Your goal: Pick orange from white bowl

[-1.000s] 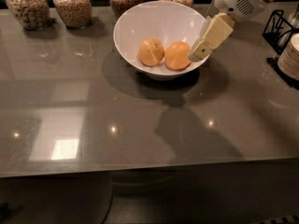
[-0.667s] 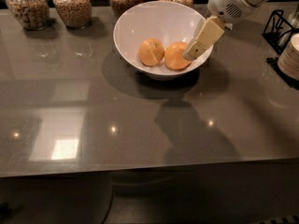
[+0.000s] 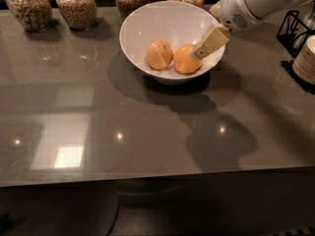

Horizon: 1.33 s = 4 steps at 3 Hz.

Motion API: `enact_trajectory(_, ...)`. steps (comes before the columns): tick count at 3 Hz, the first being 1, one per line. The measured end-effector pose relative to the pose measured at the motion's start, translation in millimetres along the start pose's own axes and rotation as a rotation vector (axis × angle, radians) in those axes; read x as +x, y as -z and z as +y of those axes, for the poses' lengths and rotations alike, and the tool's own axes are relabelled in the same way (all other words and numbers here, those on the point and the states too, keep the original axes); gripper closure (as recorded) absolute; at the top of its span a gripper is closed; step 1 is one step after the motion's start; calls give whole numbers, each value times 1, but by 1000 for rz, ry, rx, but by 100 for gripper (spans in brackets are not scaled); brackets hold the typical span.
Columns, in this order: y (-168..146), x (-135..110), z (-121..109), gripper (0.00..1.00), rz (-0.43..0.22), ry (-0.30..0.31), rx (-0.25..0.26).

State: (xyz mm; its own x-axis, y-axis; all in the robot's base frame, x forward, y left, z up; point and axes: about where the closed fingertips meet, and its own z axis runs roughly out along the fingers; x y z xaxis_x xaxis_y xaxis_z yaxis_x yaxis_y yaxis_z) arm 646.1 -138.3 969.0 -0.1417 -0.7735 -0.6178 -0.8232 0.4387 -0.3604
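Observation:
The white bowl [image 3: 147, 18] stands at the back middle of the grey table. Two fruits lie in it side by side. The orange [image 3: 184, 60], deep orange and smooth, is the right one. A paler orange [image 3: 159, 54] with a crease lies touching it on the left. My gripper [image 3: 203, 48] reaches down into the bowl from the upper right. Its cream tip is at the orange's upper right side, over the bowl's right wall. The white arm housing [image 3: 248, 4] is above it.
Several glass jars of grain [image 3: 76, 5] line the table's back edge, behind the bowl. A black wire rack [image 3: 294, 29] and a stack of pale dishes [image 3: 306, 59] stand at the right edge. The table's front edge [image 3: 157, 173] runs across the lower frame.
My gripper has moved a little to the left and deeper into the bowl, closer to the deep orange fruit. The bowl and both fruits have not moved.

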Motion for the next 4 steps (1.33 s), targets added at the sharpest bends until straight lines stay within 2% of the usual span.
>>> enact_trajectory(1, -24, 15, 1, 28, -17, -77, -47)
enact_trajectory(2, -48, 27, 8, 24, -26, -134, -106)
enact_trajectory(3, -65, 35, 9, 22, -28, -168, -142)
enact_trajectory(4, -80, 40, 4, 23, -41, -190, -154)
